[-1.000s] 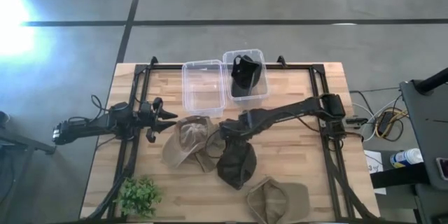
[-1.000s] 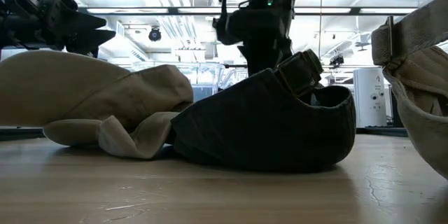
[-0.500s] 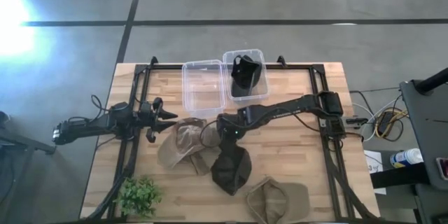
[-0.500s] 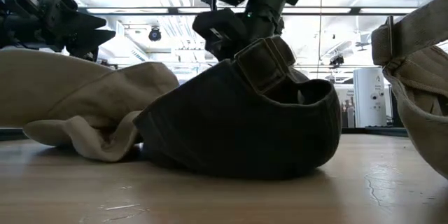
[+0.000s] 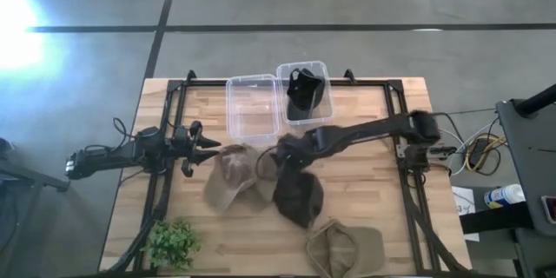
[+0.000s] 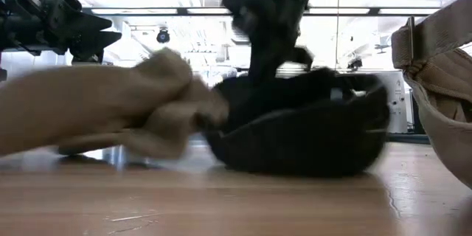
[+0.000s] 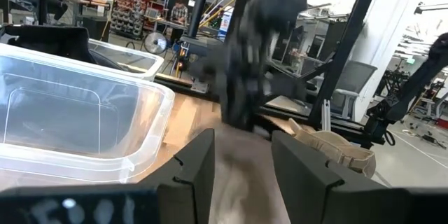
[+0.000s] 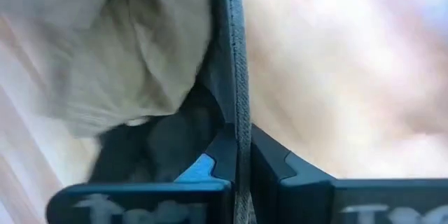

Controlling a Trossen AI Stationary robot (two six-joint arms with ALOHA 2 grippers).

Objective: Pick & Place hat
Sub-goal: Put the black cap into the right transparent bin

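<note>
Dark cloth first: from above, the dark hat (image 5: 298, 198) lies mid-table, its rim pinched by the right gripper (image 5: 287, 158), with the tan hat (image 5: 234, 178) touching its left side. Two bins stand at the far edge, an empty one (image 5: 253, 109) and one (image 5: 306, 94) already holding a dark hat. A third hat (image 5: 344, 246) sits near the front edge, a plant (image 5: 171, 243) at the front left. The left gripper (image 5: 201, 143) waits beside the tan hat, fingers apart.

At table level, the dark hat (image 6: 302, 136) rests on the wood with tan cloth (image 6: 158, 107) bunched against it.

Left wrist: its fingers (image 7: 196, 168) stand apart with nothing between them, the empty bin (image 7: 77, 112) close by.

Right wrist: the fingers (image 8: 269, 168) are clamped on the hat's thin rim (image 8: 234, 77).

Risk: the grip holds only a narrow edge, so the hat could slip out on lifting, and the tan hat may drag along since they overlap.
</note>
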